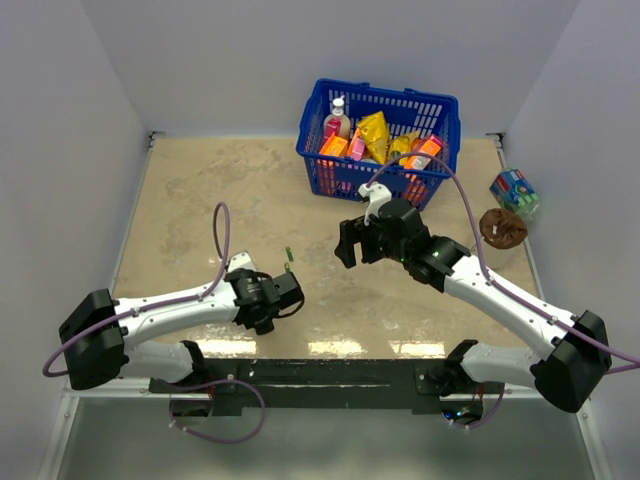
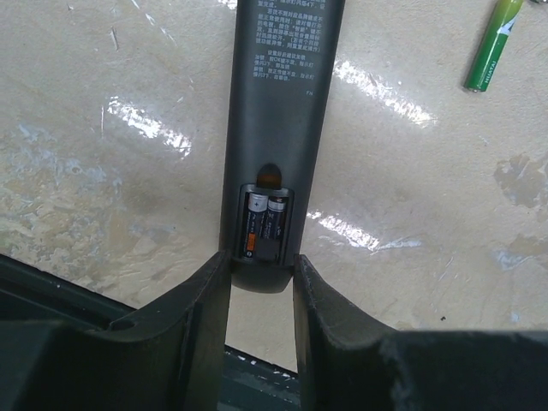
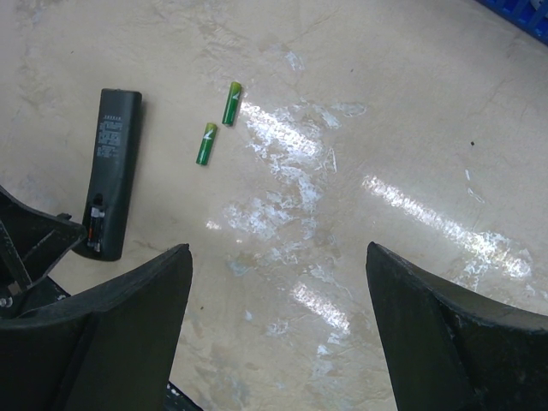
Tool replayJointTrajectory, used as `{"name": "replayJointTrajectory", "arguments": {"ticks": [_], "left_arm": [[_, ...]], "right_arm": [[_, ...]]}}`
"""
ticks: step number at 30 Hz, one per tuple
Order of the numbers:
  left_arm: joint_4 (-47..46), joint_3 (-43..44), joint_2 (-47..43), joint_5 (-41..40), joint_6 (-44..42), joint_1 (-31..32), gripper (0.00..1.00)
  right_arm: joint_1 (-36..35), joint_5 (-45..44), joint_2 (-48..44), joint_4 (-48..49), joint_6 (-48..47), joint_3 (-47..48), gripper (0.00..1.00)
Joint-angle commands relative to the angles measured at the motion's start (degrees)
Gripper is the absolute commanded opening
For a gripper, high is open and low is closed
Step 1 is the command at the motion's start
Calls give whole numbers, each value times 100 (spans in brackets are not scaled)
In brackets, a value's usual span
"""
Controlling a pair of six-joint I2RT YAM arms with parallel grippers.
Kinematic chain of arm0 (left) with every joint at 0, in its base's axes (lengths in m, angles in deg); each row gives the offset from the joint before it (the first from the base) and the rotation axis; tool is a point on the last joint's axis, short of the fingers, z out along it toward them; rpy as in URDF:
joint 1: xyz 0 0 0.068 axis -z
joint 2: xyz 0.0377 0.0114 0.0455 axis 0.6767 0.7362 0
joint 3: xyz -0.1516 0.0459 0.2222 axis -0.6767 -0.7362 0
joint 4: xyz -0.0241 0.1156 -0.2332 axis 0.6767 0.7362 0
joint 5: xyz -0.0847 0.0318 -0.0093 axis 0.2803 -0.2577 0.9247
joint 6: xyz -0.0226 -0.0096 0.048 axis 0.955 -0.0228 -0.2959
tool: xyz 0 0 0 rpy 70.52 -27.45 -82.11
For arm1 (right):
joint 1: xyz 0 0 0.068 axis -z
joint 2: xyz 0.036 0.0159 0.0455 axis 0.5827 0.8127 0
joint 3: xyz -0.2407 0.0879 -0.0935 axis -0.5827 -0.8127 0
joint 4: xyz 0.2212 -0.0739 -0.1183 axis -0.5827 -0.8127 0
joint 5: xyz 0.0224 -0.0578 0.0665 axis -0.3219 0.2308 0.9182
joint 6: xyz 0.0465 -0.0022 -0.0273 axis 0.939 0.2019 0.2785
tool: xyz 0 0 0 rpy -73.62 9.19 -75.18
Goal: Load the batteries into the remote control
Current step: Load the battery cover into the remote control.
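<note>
Left gripper [image 2: 261, 264]: closed partway above the near end of the remote [image 2: 278, 103], not gripping its edges. The remote lies flat on the table [image 3: 411, 111], back side up.
Battery bay [image 2: 265, 224]: just ahead of the left fingertips, with its cover off. Two dark cells [image 2: 266, 221] seem to lie in it side by side, one of them with a white and orange band. If they do fill the bay, it has to be emptied before a green one can go in.
Remote body: runs straight away from the left gripper, with the printed label beyond the bay.
Right gripper [image 3: 278, 253]: jaws spread wide and holding nothing, hovering above bare table.
Green batteries [image 3: 205, 143]: two, lying ahead and to the left of the right gripper. The second [image 3: 232, 103] is a little farther off. They lie close together without touching, just beside the remote's far half.
Step in hand: probably the left arm working at the remote's battery bay while the right arm waits.
Fetching a green battery well: come down on the nearer battery with the fingers across its length and close on its middle. It is slim and round, so a glancing touch could roll it into the other battery. The polarity marks cannot be read from here.
Basket [image 1: 385, 92]: far beyond both grippers and not part of this step.
</note>
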Motion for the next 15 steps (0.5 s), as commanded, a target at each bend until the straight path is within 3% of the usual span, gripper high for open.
{"name": "replayJointTrajectory", "arguments": {"ticks": [1, 15], "left_arm": [[314, 151, 11, -125, 375, 145, 0], [481, 133, -147, -459, 973, 462, 0]], "right_arm": [[-40, 32, -84, 185, -82, 56, 85], [-41, 155, -84, 202, -91, 65, 85]]}}
